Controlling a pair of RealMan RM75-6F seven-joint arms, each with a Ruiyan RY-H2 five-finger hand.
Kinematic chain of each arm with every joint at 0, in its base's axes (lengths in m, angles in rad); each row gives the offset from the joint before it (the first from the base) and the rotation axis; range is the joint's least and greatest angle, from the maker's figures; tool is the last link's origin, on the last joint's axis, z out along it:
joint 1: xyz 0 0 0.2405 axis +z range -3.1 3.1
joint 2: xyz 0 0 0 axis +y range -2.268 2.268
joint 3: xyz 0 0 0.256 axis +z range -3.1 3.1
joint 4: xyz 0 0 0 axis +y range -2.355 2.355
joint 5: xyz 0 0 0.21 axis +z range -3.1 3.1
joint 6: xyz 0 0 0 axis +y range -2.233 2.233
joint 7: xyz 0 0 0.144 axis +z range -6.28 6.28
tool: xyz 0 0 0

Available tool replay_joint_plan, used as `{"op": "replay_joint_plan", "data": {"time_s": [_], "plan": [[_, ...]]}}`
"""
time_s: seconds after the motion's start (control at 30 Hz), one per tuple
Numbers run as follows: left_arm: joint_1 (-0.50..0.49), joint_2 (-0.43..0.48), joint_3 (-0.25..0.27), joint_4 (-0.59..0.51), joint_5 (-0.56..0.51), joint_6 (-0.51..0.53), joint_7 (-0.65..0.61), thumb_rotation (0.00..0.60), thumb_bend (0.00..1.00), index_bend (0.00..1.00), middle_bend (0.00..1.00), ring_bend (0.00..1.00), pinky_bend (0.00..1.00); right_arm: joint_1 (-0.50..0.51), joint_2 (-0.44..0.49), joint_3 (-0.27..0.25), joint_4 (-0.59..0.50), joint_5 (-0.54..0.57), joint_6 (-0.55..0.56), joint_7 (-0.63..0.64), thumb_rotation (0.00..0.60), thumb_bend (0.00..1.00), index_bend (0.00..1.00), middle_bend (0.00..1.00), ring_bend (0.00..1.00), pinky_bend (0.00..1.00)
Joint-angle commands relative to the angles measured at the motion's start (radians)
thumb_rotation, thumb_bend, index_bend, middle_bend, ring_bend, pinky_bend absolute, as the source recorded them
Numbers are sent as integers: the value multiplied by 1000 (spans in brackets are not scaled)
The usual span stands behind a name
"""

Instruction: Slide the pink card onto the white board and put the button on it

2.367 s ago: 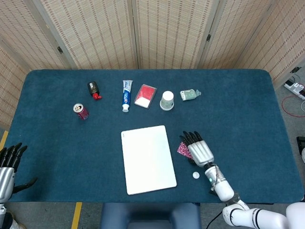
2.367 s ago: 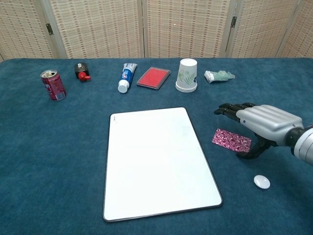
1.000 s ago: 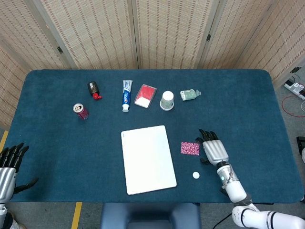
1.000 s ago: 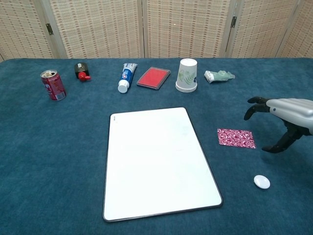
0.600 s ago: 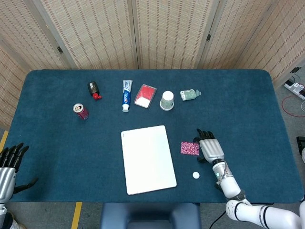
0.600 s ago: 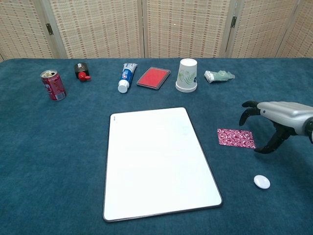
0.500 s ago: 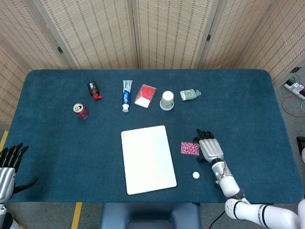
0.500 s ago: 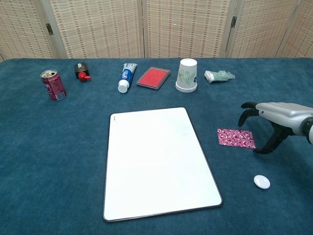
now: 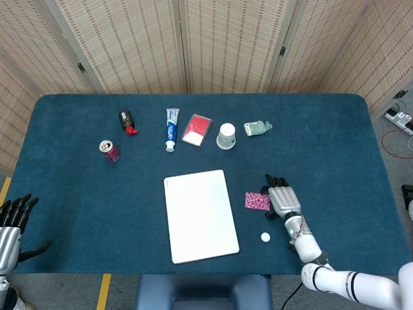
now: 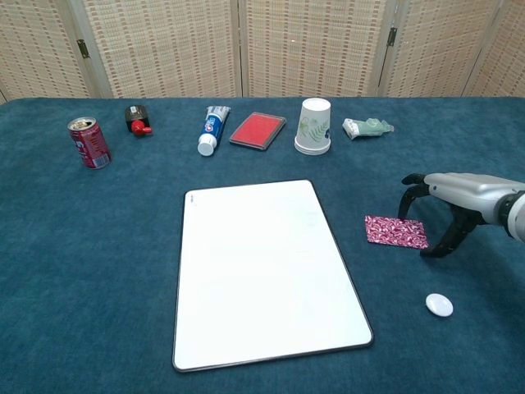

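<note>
Nearest us, our left hand (image 9: 11,226) waits at the table's near left corner, fingers apart and holding nothing. The white button (image 10: 440,305) lies on the blue cloth just right of the white board (image 10: 267,271). Beyond it, our right hand (image 10: 458,197) arches over the right edge of the pink card (image 10: 396,231), fingers spread, grasping nothing; the card lies between hand and board, off the board.

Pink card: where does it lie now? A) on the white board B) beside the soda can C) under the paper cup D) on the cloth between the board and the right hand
D: the pink card lies on the blue cloth, right of the white board, with the right hand by its right edge.
</note>
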State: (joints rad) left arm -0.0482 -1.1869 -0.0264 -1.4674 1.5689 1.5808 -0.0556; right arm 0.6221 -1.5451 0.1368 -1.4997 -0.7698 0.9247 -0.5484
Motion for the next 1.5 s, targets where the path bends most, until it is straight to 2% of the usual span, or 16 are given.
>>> {"op": "replay_joint_plan", "data": {"time_s": [0.03,0.57,1.17,1.5], "plan": [[0,0,0,0,1,0,1,600,140,106,74,86,0,5,1,-3,4,7,-5,5,600,268,307,17,0,0],[-1,2,-2,-3,-2,-1,5,600,140,106,74,86,0,27,1,-18,12,23,-2,19,600,268,311,21,0,0],[1,-3,0,11,-4,-3,-5,600,140,106,74,86,0,39,-16,-31,21,32,17,19,600,268,409,51,0,0],[3,-5,2,15,-4,-1,-10,600,140,106,74,86,0,26,6,-39,-9,-1,38,43,600,268,421,57,0,0]]}}
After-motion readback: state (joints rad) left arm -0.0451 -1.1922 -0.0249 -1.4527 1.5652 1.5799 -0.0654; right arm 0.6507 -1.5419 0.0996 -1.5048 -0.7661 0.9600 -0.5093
